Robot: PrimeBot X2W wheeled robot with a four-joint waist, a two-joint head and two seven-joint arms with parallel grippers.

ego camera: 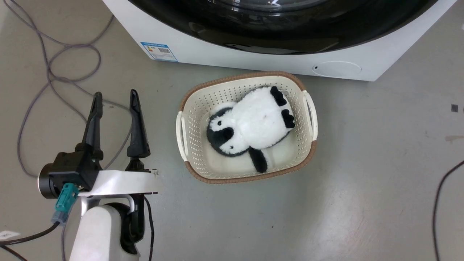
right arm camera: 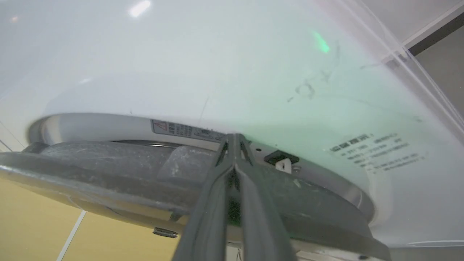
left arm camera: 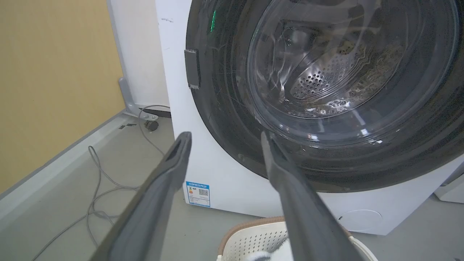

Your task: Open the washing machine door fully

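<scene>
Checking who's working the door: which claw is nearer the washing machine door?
Right. The right claw, shut, has its tips at the rim of the washing machine door. The left claw, open, hangs short of it, beside the basket.

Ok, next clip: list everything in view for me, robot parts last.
washing machine: one, white, on the floor ahead
washing machine door: one, glossy black with a clear glass bowl, on the machine's front
label sticker: one, blue, low on the machine's front
basket: one, cream with a brown rim, on the floor before the machine
plush toy: one, black and white, lying in the basket
grey cable: count unclear, looped on the floor at left
black cable: one, floor at right
wall: one, yellow, left of the machine
left gripper: one, dark, open, left of the basket
right gripper: one, dark, shut, tips at the door's rim
</scene>
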